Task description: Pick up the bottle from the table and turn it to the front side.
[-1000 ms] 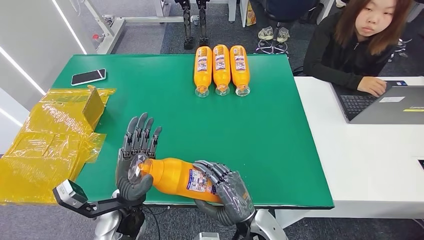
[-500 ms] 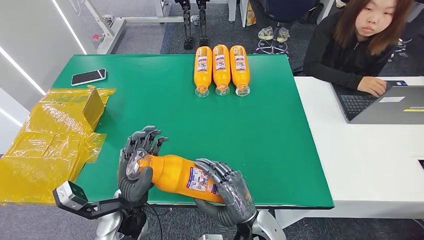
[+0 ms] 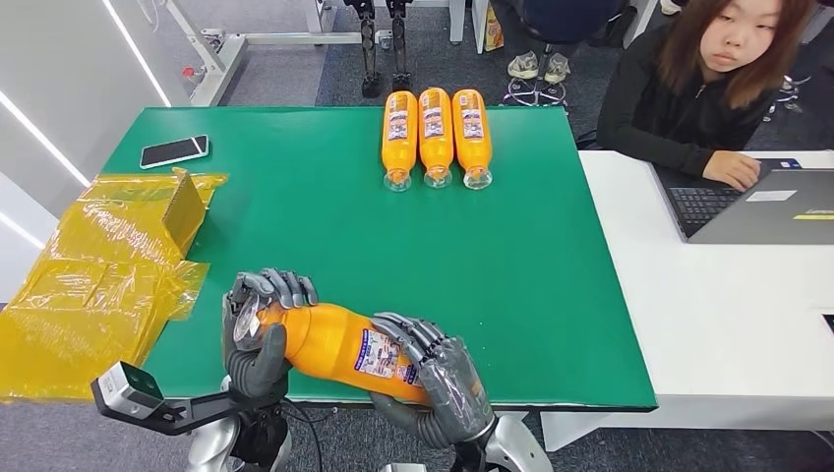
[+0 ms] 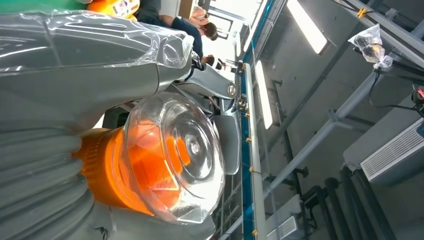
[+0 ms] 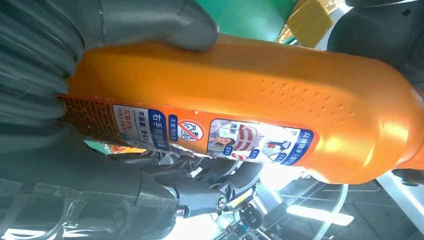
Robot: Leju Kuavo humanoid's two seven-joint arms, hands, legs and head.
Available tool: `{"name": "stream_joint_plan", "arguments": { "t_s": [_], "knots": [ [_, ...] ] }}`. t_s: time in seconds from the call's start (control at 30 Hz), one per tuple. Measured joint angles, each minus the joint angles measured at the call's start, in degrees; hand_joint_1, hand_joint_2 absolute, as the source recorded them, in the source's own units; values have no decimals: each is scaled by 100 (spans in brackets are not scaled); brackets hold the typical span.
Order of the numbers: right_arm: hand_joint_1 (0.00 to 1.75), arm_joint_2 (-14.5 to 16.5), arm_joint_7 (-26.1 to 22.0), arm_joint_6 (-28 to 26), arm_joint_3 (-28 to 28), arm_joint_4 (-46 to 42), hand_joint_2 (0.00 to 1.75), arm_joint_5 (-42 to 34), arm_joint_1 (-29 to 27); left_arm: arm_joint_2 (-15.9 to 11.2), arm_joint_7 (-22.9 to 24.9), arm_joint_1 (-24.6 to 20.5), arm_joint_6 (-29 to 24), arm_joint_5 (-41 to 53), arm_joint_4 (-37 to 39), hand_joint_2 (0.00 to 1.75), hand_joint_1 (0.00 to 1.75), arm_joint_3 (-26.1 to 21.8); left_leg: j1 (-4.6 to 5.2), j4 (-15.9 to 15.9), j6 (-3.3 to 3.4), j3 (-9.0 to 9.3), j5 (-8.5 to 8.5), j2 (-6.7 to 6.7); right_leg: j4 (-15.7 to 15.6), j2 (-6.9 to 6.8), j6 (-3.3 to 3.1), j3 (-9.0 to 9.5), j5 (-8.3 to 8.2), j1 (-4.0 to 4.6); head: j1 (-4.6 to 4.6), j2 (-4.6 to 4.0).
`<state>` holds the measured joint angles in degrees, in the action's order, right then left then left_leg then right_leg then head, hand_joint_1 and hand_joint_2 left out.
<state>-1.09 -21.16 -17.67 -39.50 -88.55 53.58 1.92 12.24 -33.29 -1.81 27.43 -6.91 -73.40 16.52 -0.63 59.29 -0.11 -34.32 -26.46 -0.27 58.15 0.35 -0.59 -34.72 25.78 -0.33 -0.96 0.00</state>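
- Lying sideways in both robot hands at the near edge of the green felt-covered table [image 3: 295, 226], head view: the smooth orange plastic bottle with a clear domed cap [image 3: 339, 346]. The left hand [image 3: 258, 329] curls its fingers over the cap end; the right hand [image 3: 438, 379] wraps the base, fingers across the printed label.
- Three more orange bottles [image 3: 436, 136] lie side by side at the far edge; a black smartphone [image 3: 174, 150] and crinkled yellow plastic wrapping [image 3: 93, 285] sit on the left. A person in a black top [image 3: 688, 93] sits at a grey laptop [image 3: 767, 206].
- Left wrist view: the ribbed, transparent cap [image 4: 175, 155] fills the grip.
- Right wrist view: the dimpled bottle carries a blue-and-white label [image 5: 200, 132] with Chinese writing, too small to read surely.
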Motion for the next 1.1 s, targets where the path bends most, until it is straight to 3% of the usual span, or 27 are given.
{"name": "stream_joint_plan", "arguments": {
  "t_s": [0.1, 0.13, 0.77, 0.83, 0.97, 1.1],
  "knots": [
    [18, 20, -18, 24, -1, -1, 175, 3, 1, -2, -1, 7, -7, -1, -22, 175, 175, -2, 0, 0, 0, -1, 0, 0, 0, 0, 0, 0, 0, 0, 1, -1],
    [0, 27, -34, 32, -4, -2, 175, 9, 2, -2, 0, 11, -12, 0, -31, 175, 175, -2, 0, 0, 0, 0, 0, 0, 0, 0, 0, 1, 0, 0, 1, -1],
    [0, 257, -132, -7, -24, 28, 175, 25, 83, -3, 23, 94, -261, 128, -51, 175, 175, -25, 0, 0, 0, 0, 0, -1, 0, 0, 0, 1, 0, 0, -1, 0],
    [0, 264, -139, -27, -24, 30, 175, 26, 90, -9, -7, 83, -596, 436, -51, 175, 175, -64, 0, 0, 0, 0, 0, 0, 0, 0, 0, 1, 0, 0, -1, 0],
    [0, 291, -174, -49, -24, 47, 175, 31, 117, -97, -98, -71, -1841, 1636, -49, 175, 175, -247, -2, 0, -1, 0, 1, 0, 2, 0, -1, 0, 0, 0, 0, -1],
    [0, 297, -231, -52, -26, 106, 175, -2, 171, -239, -140, -267, -2361, 2342, -49, 175, 175, -487, -2, -1, -4, 1, 5, -1, 6, 0, -1, 0, -1, 0, 0, 0]
  ]
}}
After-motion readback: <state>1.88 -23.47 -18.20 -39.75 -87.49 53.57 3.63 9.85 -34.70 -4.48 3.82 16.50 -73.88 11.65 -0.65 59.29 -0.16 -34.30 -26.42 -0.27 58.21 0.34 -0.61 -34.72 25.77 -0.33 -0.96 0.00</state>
